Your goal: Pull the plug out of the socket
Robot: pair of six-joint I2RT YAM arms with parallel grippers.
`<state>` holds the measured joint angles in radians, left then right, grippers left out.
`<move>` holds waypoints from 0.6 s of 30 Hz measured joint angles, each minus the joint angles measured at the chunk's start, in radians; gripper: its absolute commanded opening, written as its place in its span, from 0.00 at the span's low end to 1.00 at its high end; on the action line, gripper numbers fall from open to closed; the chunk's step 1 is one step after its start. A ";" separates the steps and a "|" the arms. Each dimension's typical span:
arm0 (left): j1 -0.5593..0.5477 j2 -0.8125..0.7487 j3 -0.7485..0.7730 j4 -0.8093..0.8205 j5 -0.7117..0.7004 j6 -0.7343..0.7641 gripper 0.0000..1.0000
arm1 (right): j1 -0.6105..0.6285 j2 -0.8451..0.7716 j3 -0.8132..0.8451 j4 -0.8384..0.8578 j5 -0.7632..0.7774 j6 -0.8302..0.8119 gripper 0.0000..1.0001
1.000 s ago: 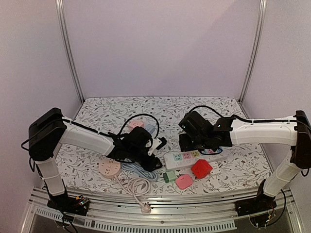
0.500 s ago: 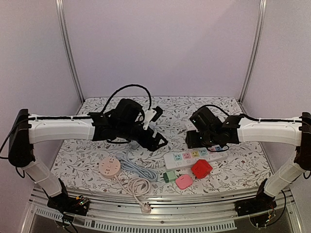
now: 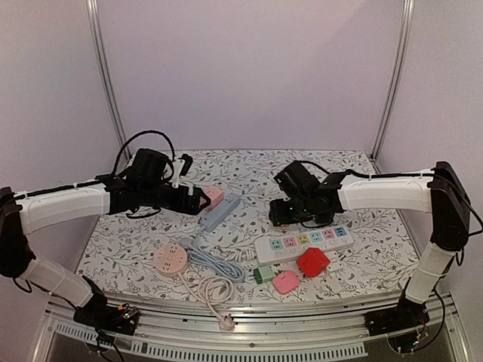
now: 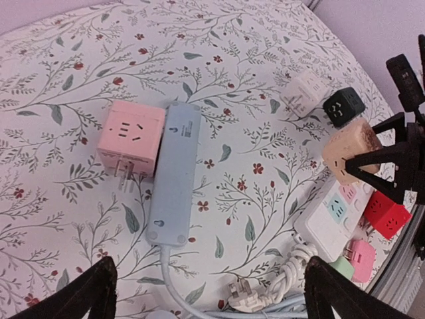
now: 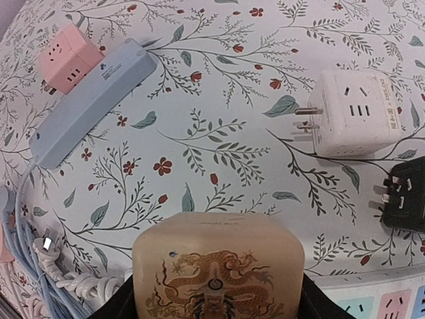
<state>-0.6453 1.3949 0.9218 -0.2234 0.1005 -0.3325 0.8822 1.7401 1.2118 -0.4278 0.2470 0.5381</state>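
Left arm, against a second ago: swung from the front middle of the table (image 3: 151, 172) to the back left, and its jaws have gone from half closed to wide.
Left end effector (image 4: 209, 279): spread wide with nothing between the fingers, hovering above the pink cube plug and the strip.
Pink cube plug (image 4: 131, 136): lies on its side on the table with its metal prongs bare. One face rests against the blue-grey strip (image 4: 174, 176), but it is not seated in it, so I'd call it pulled off.
How it handles: light, hard, smooth plastic, by my guess, a block that won't give. It is best taken across two opposite flat faces, clear of the prongs, and drawn straight so the pins don't bend.
Blue-grey strip: also light, I judge, and likely to ride up with a plug unless pinned down.
Right end effector (image 5: 218, 302): pinching a beige cube plug (image 5: 218, 259) with a dragon print, held clear of the table behind the white strip (image 3: 304, 243).
Containers: none as such; the sockets come closest. Nothing sits in the blue-grey strip. The white strip's pastel sockets look vacant. A red cube (image 3: 312, 262) touches its near edge; whether it is plugged in I cannot tell.
Further out: a white cube (image 5: 362, 113) and a black cube (image 5: 408, 193) lie loose with their prongs showing.
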 measured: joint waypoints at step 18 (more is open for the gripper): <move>0.200 -0.142 -0.121 0.003 0.027 -0.021 0.97 | -0.055 0.191 0.100 0.026 -0.077 0.007 0.64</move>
<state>-0.4458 1.2530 0.8005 -0.2207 0.1276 -0.3538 0.8272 1.9308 1.3113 -0.4015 0.1696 0.5449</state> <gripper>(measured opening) 0.967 0.599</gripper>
